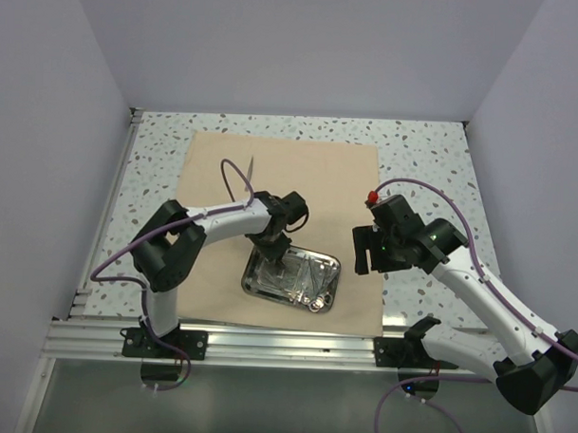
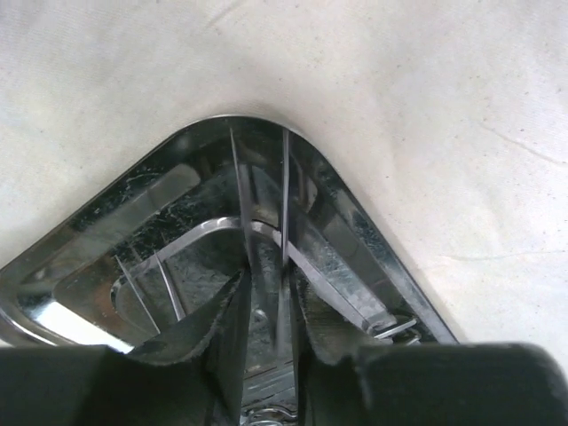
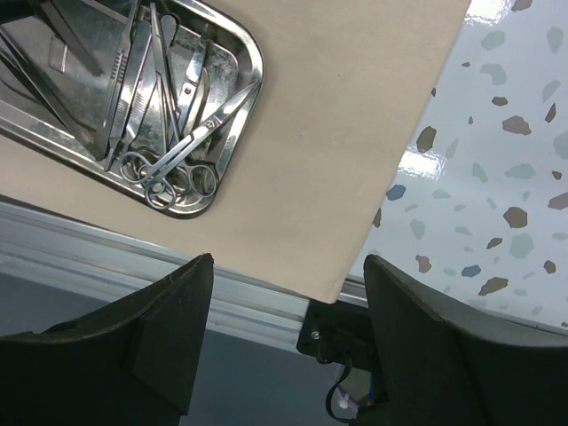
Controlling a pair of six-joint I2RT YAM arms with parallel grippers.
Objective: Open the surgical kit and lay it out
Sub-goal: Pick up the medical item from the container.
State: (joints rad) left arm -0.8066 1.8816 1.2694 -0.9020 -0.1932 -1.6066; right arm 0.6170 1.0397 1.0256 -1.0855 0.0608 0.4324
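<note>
Tweezers sit pinched in the left gripper inside the steel tray. We find the right gripper wide apart, empty.

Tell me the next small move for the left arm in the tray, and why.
Probably lift the left gripper straight up. Its fingers look narrowly shut about thin tweezers, whose prongs point toward a corner of the tray. Raising should carry them clear of the rim before they are laid on the open cloth.

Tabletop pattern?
Tabletop is glossy white with scattered terrazzo-like specks; clearest in the right wrist view.
</note>
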